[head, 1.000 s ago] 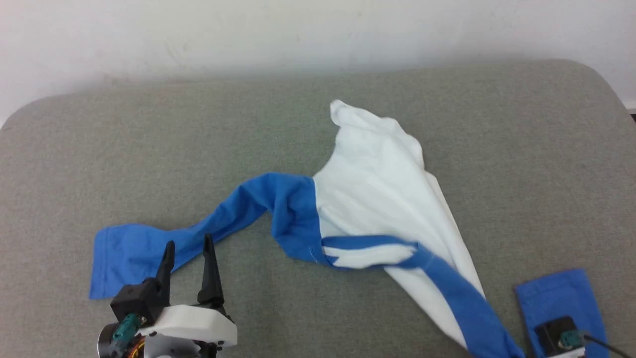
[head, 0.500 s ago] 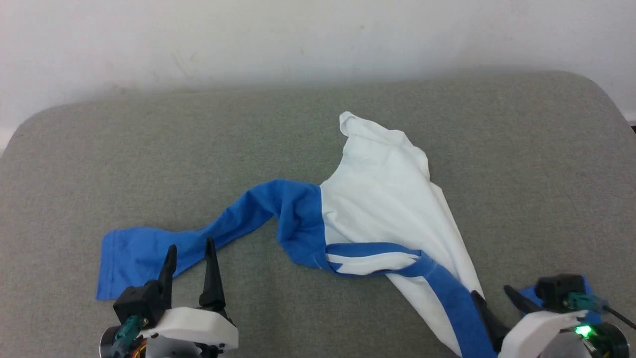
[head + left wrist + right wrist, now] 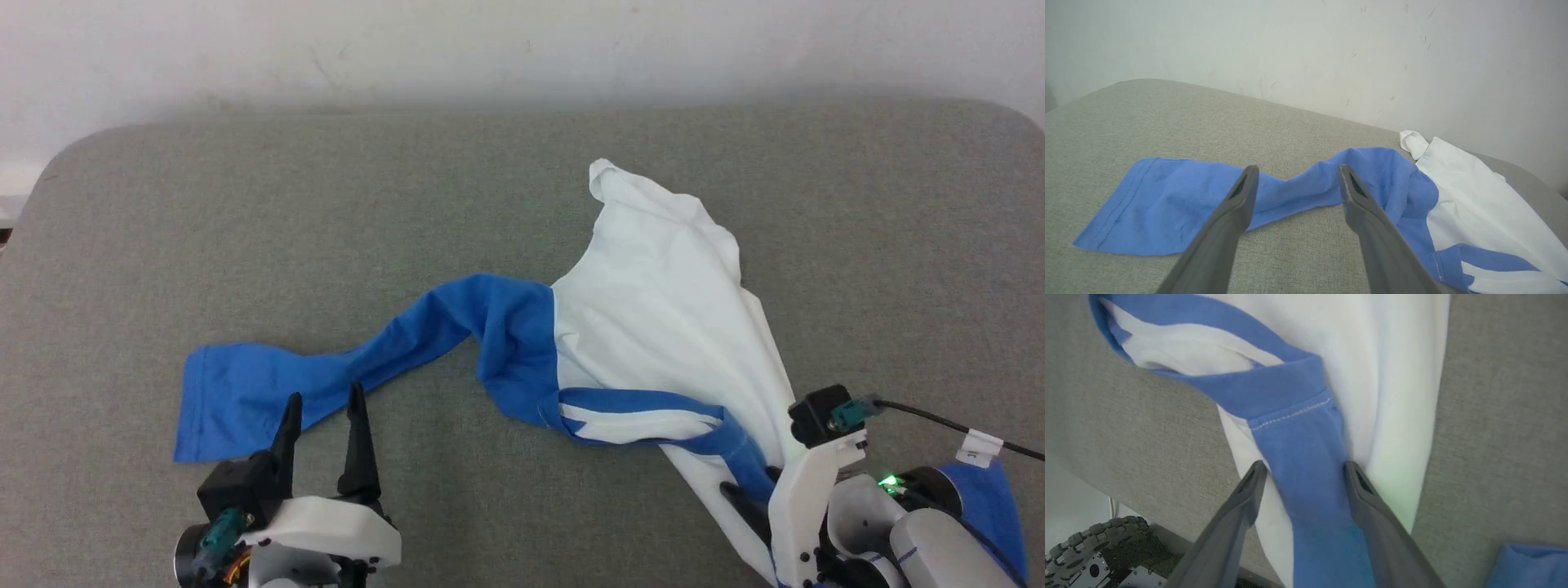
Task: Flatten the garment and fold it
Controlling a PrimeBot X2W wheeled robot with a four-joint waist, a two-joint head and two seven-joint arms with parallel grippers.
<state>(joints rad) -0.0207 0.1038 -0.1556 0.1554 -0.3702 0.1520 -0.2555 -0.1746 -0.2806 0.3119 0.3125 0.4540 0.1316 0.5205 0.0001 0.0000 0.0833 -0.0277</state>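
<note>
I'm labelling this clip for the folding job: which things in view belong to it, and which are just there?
Belongs to the job:
- garment, crumpled
- left gripper, open near one blue sleeve
- right gripper, open astride the other sleeve

Just there:
- grey padded surface
- white wall
- wheeled base
- tagged cable

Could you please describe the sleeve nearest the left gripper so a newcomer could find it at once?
On the grey padded surface lies the garment, white-bodied. One blue sleeve stretches leftward from it, its cuff flat ahead of the left gripper. The other blue sleeve runs between the open fingers of the right gripper instead.
</note>
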